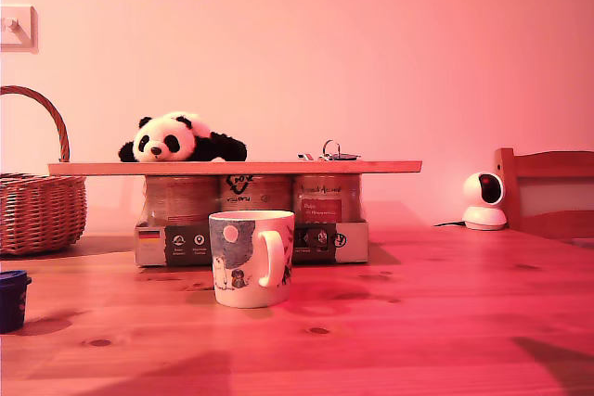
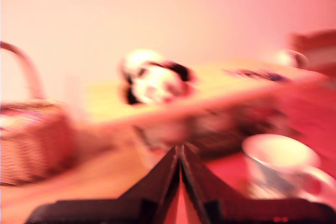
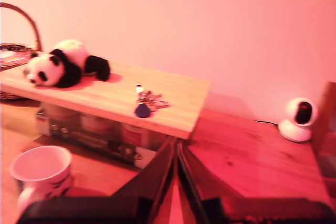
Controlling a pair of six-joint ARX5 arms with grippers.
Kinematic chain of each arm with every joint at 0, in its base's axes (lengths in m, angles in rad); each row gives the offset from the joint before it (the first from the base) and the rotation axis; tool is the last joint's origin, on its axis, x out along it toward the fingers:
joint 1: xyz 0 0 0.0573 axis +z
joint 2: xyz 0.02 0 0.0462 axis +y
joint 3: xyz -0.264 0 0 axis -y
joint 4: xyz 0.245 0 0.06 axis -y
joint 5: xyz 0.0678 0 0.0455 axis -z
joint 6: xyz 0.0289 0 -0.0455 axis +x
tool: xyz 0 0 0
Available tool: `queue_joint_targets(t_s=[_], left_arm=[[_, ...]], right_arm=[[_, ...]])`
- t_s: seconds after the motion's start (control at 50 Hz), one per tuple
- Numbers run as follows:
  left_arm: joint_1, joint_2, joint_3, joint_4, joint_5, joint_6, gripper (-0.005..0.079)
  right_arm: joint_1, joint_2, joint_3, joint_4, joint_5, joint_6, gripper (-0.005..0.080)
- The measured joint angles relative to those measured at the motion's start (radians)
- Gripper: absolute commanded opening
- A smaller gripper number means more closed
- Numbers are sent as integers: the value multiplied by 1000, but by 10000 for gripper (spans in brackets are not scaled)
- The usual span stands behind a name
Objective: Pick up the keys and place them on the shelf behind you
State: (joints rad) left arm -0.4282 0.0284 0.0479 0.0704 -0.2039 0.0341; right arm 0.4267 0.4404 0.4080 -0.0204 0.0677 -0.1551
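Currently the keys [image 1: 334,153] lie on the shelf [image 1: 235,168], toward its end on the exterior view's right, well apart from the panda plush [image 1: 182,139], which sprawls on the same plank nearer the other end. The second wrist view shows the bunch [image 3: 147,103] flat on the wood with its round dark-blue tag toward the plank's near edge; nothing touches it.

Shelf [image 3: 126,98] rests level on a row of jars [image 1: 251,197] standing in a shallow carton [image 1: 251,241] on the table [image 1: 418,322].

Clock positions, exterior view, taking the mug [image 1: 251,258] as centre:
- keys at about 1 o'clock, higher up and farther back
- panda at about 11 o'clock
- wicker basket [image 1: 39,201] at about 10 o'clock, at the frame edge
- small white camera [image 1: 484,201] at about 2 o'clock, beside a wooden chair back [image 1: 548,194]
- dark blue container [image 1: 12,300] at about 8 o'clock

My first gripper [image 2: 180,153]: fingertips pressed together, nothing between them. View is heavily blurred; panda [image 2: 155,80], basket [image 2: 31,135] and mug [image 2: 286,169] are just recognisable.

My second gripper [image 3: 176,148]: fingers meet at the tips, clenched on nothing, well clear of the keys and of the mug [image 3: 42,171].

Neither gripper can be identified in the exterior view.
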Motion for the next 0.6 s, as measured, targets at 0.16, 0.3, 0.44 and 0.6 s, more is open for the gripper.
queue_joint_targets(t_s=[0.16,0.3,0.44,0.6], left_arm=[[87,0,0,42,-61,14,-19],[156,0,0,68,-55,-16,-19],[173,0,0,70,58,-94,-19],[173,0,0,31,187,-63,-19]], right_arm=[[0,0,-1,-5,-12,0,-10],[0,0,-1,-6,-35,0,-10],[0,0,-1,-6,-51,19,-10],[0,0,-1,-5,-60,28,-10]])
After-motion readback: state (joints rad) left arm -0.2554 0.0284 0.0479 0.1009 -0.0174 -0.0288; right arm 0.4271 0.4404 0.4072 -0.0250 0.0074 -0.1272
